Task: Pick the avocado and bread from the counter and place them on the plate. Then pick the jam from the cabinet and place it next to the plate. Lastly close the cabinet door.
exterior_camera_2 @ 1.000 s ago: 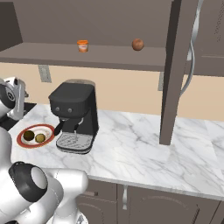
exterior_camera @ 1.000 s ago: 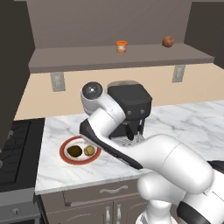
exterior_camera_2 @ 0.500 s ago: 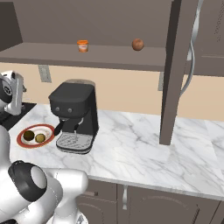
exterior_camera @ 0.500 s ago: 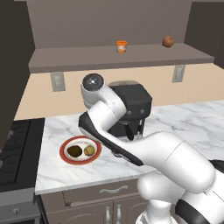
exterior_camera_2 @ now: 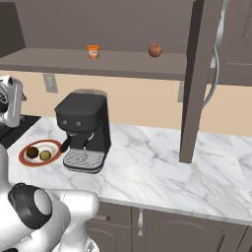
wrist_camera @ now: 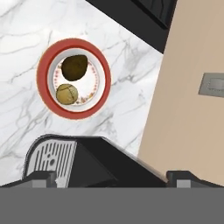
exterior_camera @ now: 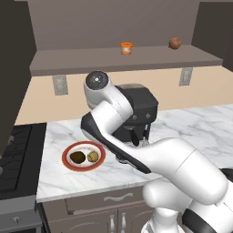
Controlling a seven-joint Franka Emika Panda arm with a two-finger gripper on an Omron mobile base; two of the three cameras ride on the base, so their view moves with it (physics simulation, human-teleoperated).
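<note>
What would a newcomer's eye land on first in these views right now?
Likely the red-rimmed plate on the marble counter, with the avocado and bread already on it, left of a black coffee machine. Then the orange jam on the open cabinet shelf, a reddish-brown ball further along it.

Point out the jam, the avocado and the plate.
jam (exterior_camera: 126,48): left base view, middle of the orange jar.
avocado (wrist_camera: 74,67): hand view, centre of the dark lump.
plate (wrist_camera: 102,74): hand view, red rim.
</note>
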